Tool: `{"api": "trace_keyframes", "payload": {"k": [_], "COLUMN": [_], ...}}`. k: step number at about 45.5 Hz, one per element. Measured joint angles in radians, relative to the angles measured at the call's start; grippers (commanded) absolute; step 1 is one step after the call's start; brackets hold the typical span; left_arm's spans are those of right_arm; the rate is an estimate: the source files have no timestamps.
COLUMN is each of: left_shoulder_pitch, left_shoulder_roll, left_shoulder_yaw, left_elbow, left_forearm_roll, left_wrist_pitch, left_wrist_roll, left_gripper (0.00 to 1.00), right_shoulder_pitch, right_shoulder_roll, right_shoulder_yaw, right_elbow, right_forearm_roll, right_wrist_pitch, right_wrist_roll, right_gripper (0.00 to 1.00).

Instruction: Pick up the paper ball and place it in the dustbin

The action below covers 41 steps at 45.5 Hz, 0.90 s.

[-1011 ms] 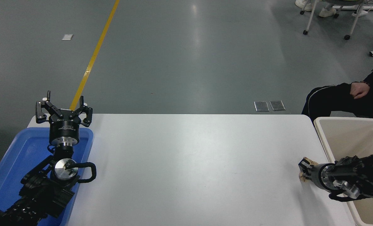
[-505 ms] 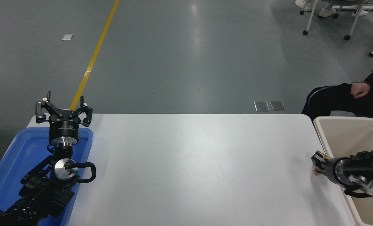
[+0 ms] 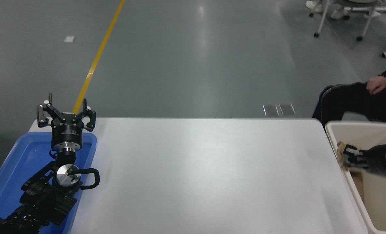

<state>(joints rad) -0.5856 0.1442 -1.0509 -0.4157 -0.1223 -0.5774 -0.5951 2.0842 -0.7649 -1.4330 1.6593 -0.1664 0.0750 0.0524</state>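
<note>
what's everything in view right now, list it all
table: 1, white, centre
tray: 1, blue, table's left end
dustbin: 1, cream, off the table's right end
paper ball: 1, tan, in the right gripper at the dustbin's left rim
floor line: 1, yellow, grey floor beyond the table
floor plates: 2, silver, floor past the table's far edge
wheeled chair: 1, white legs, top right
person: 1, dark clothes, seated at far right
left gripper: 1, black, open, over the tray
right gripper: 1, black, shut on the ball
</note>
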Motion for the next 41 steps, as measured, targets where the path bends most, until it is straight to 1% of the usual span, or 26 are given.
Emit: {"api": "trace_keyframes", "payload": {"k": [8,13,18,27,41], "left_shoulder_pitch": [0.0,0.001,0.001,0.001,0.001], "left_shoulder_roll": [0.0,0.0,0.0,0.0,0.0], "left_shoulder_yaw": [0.0,0.0,0.0,0.0,0.0], "left_elbow": [0.0,0.0,0.0,0.0,0.0], "left_forearm_roll": [0.0,0.0,0.0,0.0,0.0], "left_wrist_pitch": [0.0,0.0,0.0,0.0,0.0], "left_wrist_roll": [0.0,0.0,0.0,0.0,0.0], "left_gripper": [0.99,0.99,0.99,0.99,0.99], "right_shoulder_pitch": [0.261,0.394,0.476,0.547,0.509], "right_shoulder_roll": [0.026,0.033,0.037,0.042,0.034], "right_shoulder_yaw": [-0.157,-0.215,-0.246,-0.269,-0.274], "right_elbow": [0.038,0.049,0.055,0.059,0.006], "right_forearm_roll": [-0.007,-0.009,-0.01,-0.011,-0.013], "right_wrist_pitch": [0.184,0.298,0.373,0.437,0.427], "right_wrist_roll": [0.046,0.061,0.068,0.076,0.079], "right_gripper": [0.0,0.0,0.0,0.0,0.0]}}
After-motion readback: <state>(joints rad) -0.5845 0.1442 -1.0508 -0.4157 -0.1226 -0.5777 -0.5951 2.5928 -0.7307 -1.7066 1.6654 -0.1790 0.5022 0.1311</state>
